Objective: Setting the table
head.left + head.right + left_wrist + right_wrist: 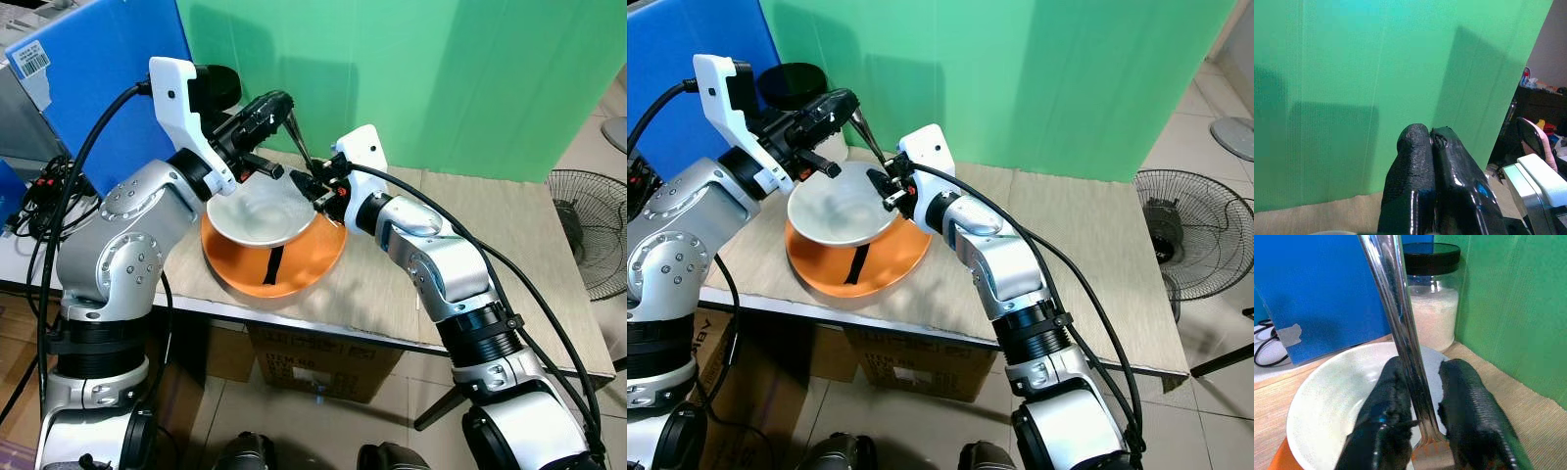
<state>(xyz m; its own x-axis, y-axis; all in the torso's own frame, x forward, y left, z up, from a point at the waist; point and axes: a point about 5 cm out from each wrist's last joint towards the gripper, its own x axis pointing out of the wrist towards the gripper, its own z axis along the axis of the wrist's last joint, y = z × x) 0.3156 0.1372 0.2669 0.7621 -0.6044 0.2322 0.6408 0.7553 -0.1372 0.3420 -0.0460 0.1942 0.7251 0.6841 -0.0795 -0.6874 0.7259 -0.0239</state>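
A table [460,245] with a pale, wood-grain top stands against a green backdrop [441,78], its front edge running across the head views. An orange plate [294,269] lies flat on the table's left part, close to the front edge, with a white bowl [260,217] sitting in it. Behind the plate, at the back left corner, a clear jar [1432,308] with a black lid stands upright on the tabletop, filled with white grains. The right half of the tabletop is bare wood. Under the table a cardboard box [323,367] rests on the tiled floor [392,431].
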